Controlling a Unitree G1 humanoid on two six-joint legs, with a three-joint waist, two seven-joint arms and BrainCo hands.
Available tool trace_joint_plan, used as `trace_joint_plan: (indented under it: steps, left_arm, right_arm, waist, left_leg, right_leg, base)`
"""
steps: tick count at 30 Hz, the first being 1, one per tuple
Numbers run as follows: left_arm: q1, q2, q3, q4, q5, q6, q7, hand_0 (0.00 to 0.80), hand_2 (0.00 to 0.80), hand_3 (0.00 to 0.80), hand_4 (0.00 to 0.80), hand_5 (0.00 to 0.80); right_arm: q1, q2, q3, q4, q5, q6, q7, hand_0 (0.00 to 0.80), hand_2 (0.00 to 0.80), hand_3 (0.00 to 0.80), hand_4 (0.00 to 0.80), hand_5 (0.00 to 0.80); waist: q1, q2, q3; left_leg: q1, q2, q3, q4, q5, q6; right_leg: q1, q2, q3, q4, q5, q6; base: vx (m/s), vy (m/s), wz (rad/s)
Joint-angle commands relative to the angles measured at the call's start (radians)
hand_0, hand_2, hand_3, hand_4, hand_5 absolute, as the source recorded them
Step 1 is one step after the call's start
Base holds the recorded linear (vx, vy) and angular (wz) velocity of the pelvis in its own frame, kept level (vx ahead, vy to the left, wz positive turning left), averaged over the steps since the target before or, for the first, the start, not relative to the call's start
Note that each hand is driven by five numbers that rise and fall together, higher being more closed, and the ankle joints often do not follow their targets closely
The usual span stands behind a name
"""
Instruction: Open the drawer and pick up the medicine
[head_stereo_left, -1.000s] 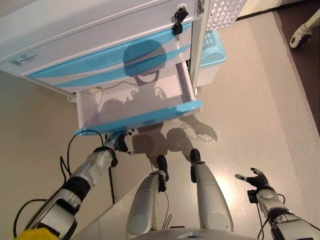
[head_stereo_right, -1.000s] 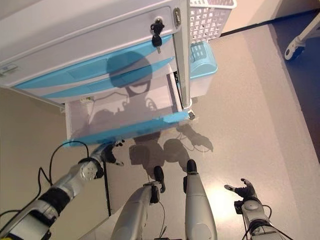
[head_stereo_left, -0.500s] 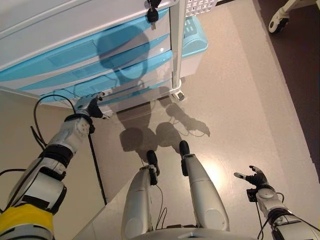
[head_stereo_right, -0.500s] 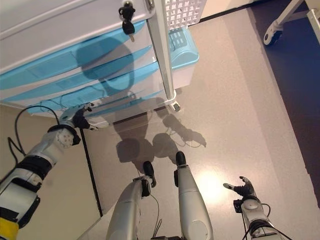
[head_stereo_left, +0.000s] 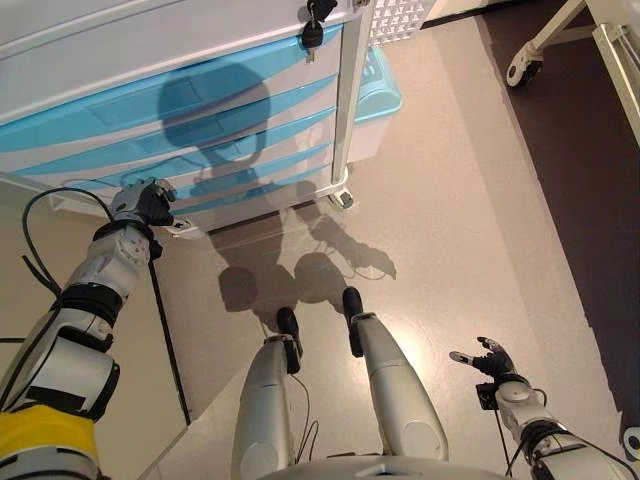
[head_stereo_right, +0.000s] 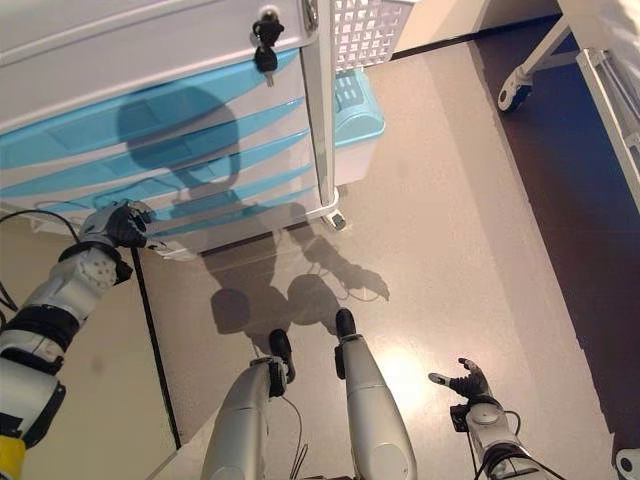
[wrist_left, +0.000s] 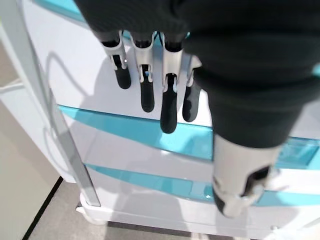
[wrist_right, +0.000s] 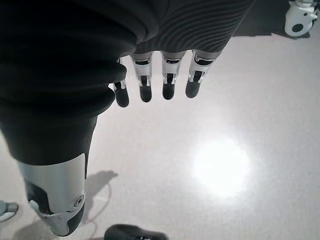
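the drawer cabinet (head_stereo_left: 180, 110) stands on the floor with all its blue-fronted drawers closed now, so no medicine can be seen; i think it is inside one of the drawers, but the views do not show which one.

the left hand (head_stereo_left: 140, 203) is at the low left corner of the cabinet, near the bottom drawer (head_stereo_left: 250, 180). in the left wrist view its fingers (wrist_left: 169, 107) point at the white and blue fronts, relaxed and a little bent, and they hold nothing. i cannot tell if the tips touch the front. the right hand (head_stereo_right: 465, 382) hangs low at the robot's right side over the bare floor, well apart from the cabinet, fingers loose and empty.

the left hand has just pushed the open drawer shut. to open one again, the fingers should hook under the blue handle strip (wrist_left: 150, 135) near its middle, not at the corner, because a pull from one end may jam the drawer in its rails. the pull should go straight out, slowly, and the cabinet has a wheel (head_stereo_left: 343, 199), so it may roll toward the robot. a key (head_stereo_left: 312, 34) hangs in the lock at the top; a locked drawer will not give.
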Motion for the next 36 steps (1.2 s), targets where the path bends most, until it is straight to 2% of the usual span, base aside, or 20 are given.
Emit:
trace_joint_plan:
  steps: [1, 4, 5, 6, 10, 14, 17, 18, 19, 20, 24, 29, 30, 36]
  left_arm:
    - [0.042, 0.033, 0.109, -0.073, -0.055, -0.020, 0.043, 0.000, 0.000, 0.000, 0.000, 0.000]
    - [0.163, -0.009, 0.166, -0.153, -0.086, -0.033, 0.024, 0.000, 0.000, 0.000, 0.000, 0.000]
    - [0.246, -0.050, 0.196, -0.169, -0.102, -0.042, 0.005, 0.000, 0.000, 0.000, 0.000, 0.000]
    - [0.247, -0.050, 0.197, -0.169, -0.102, -0.042, 0.005, 0.000, 0.000, 0.000, 0.000, 0.000]
    - [0.370, -0.145, 0.225, -0.140, -0.166, -0.067, -0.048, 0.000, 0.000, 0.000, 0.000, 0.000]
    - [0.484, -0.257, 0.272, -0.066, -0.249, -0.081, -0.089, 0.000, 0.000, 0.000, 0.000, 0.000]
    - [0.567, -0.360, 0.319, 0.042, -0.304, -0.078, -0.120, 0.000, 0.000, 0.000, 0.000, 0.000]
    - [0.567, -0.360, 0.319, 0.042, -0.304, -0.078, -0.120, 0.000, 0.000, 0.000, 0.000, 0.000]
    - [0.601, -0.402, 0.342, 0.107, -0.325, -0.074, -0.128, 0.000, 0.000, 0.000, 0.000, 0.000]
    - [0.602, -0.403, 0.342, 0.107, -0.325, -0.074, -0.128, 0.000, 0.000, 0.000, 0.000, 0.000]
    - [0.657, -0.484, 0.384, 0.230, -0.324, -0.064, -0.123, 0.000, 0.000, 0.000, 0.000, 0.000]
    - [0.685, -0.529, 0.392, 0.287, -0.301, -0.064, -0.095, 0.000, 0.000, 0.000, 0.000, 0.000]
    - [0.695, -0.547, 0.381, 0.305, -0.283, -0.063, -0.088, 0.000, 0.000, 0.000, 0.000, 0.000]
    - [0.724, -0.589, 0.323, 0.331, -0.223, -0.062, -0.110, 0.000, 0.000, 0.000, 0.000, 0.000]
  right_arm:
    - [0.083, -0.029, 0.015, 0.006, 0.017, -0.013, 0.005, 0.000, 0.000, 0.000, 0.000, 0.000]
    - [0.087, -0.024, 0.015, 0.009, -0.005, -0.007, 0.016, 0.000, 0.000, 0.000, 0.000, 0.000]
    - [0.092, -0.023, 0.015, 0.003, -0.017, -0.005, 0.025, 0.000, 0.000, 0.000, 0.000, 0.000]
    - [0.092, -0.023, 0.015, 0.003, -0.017, -0.005, 0.025, 0.000, 0.000, 0.000, 0.000, 0.000]
    - [0.102, -0.026, 0.014, 0.000, -0.042, -0.002, 0.043, 0.000, 0.000, 0.000, 0.000, 0.000]
    - [0.113, -0.018, 0.010, 0.014, -0.063, 0.000, 0.059, 0.000, 0.000, 0.000, 0.000, 0.000]
    - [0.124, -0.009, 0.030, 0.028, -0.117, 0.007, 0.068, 0.000, 0.000, 0.000, 0.000, 0.000]
    - [0.123, -0.008, 0.030, 0.028, -0.117, 0.007, 0.068, 0.000, 0.000, 0.000, 0.000, 0.000]
    - [0.127, 0.002, 0.044, 0.044, -0.141, 0.015, 0.072, 0.000, 0.000, 0.000, 0.000, 0.000]
    - [0.127, 0.002, 0.044, 0.044, -0.141, 0.015, 0.072, 0.000, 0.000, 0.000, 0.000, 0.000]
    - [0.141, 0.033, 0.052, 0.069, -0.162, 0.028, 0.067, 0.000, 0.000, 0.000, 0.000, 0.000]
    - [0.164, 0.076, 0.045, 0.086, -0.129, 0.026, 0.068, 0.000, 0.000, 0.000, 0.000, 0.000]
    - [0.173, 0.096, 0.038, 0.092, -0.097, 0.024, 0.071, 0.000, 0.000, 0.000, 0.000, 0.000]
    - [0.187, 0.125, 0.026, 0.119, -0.047, 0.020, 0.083, 0.000, 0.000, 0.000, 0.000, 0.000]
  waist:
    - [-0.011, 0.035, -0.071]
    - [0.003, 0.040, -0.078]
    - [0.010, 0.041, -0.084]
    - [0.009, 0.041, -0.083]
    - [0.026, 0.042, -0.094]
    - [0.042, 0.041, -0.111]
    - [0.058, 0.034, -0.148]
    - [0.058, 0.034, -0.150]
    - [0.067, 0.027, -0.179]
    - [0.066, 0.027, -0.177]
    - [0.088, 0.004, -0.256]
    - [0.098, -0.019, -0.298]
    - [0.102, -0.031, -0.312]
    - [0.111, -0.039, -0.346]
  left_leg:
    - [0.025, -0.053, 0.027, -0.040, -0.006, 0.078]
    - [0.059, -0.062, 0.012, -0.085, 0.011, 0.073]
    - [0.090, -0.066, 0.003, -0.115, 0.024, 0.069]
    - [0.091, -0.067, 0.003, -0.116, 0.025, 0.069]
    - [0.182, -0.079, -0.019, -0.193, 0.056, 0.059]
    - [0.289, -0.091, -0.040, -0.289, 0.091, 0.046]
    - [0.395, -0.095, -0.057, -0.397, 0.131, 0.035]
    - [0.393, -0.096, -0.057, -0.399, 0.134, 0.035]
    - [0.432, -0.096, -0.062, -0.446, 0.153, 0.032]
    - [0.436, -0.096, -0.062, -0.449, 0.154, 0.031]
    - [0.532, -0.081, -0.059, -0.576, 0.200, 0.017]
    - [0.579, -0.068, -0.060, -0.622, 0.219, 0.002]
    - [0.590, -0.066, -0.066, -0.622, 0.218, 0.000]
    - [0.622, -0.068, -0.078, -0.622, 0.211, 0.002]
  right_leg:
    - [0.055, -0.034, -0.007, -0.094, 0.057, 0.039]
    - [0.090, -0.040, -0.017, -0.134, 0.072, 0.043]
    - [0.124, -0.042, -0.020, -0.164, 0.084, 0.046]
    - [0.126, -0.042, -0.020, -0.165, 0.084, 0.046]
    - [0.229, -0.051, -0.040, -0.237, 0.107, 0.052]
    - [0.353, -0.058, -0.069, -0.333, 0.130, 0.062]
    - [0.459, -0.054, -0.094, -0.429, 0.152, 0.073]
    - [0.457, -0.054, -0.094, -0.431, 0.154, 0.073]
    - [0.500, -0.050, -0.103, -0.475, 0.166, 0.076]
    - [0.503, -0.050, -0.104, -0.477, 0.166, 0.076]
    - [0.602, -0.037, -0.135, -0.590, 0.190, 0.087]
    - [0.665, -0.031, -0.163, -0.638, 0.196, 0.092]
    - [0.684, -0.029, -0.170, -0.641, 0.193, 0.092]
    - [0.717, -0.030, -0.176, -0.643, 0.187, 0.093]
  base:
    - [-0.072, -0.028, 0.00]
    - [-0.014, -0.023, 0.00]
    - [0.030, -0.029, 0.03]
    - [0.000, 0.000, 0.00]
    - [0.053, -0.036, 0.11]
    - [0.072, -0.029, 0.18]
    - [0.080, -0.028, 0.23]
    - [0.096, -0.037, 0.13]
    - [0.045, -0.019, 0.12]
    - [0.072, -0.027, 0.10]
    - [0.077, -0.029, 0.08]
    - [0.053, -0.031, 0.11]
    - [0.025, -0.037, 0.28]
    - [0.021, -0.009, 0.11]
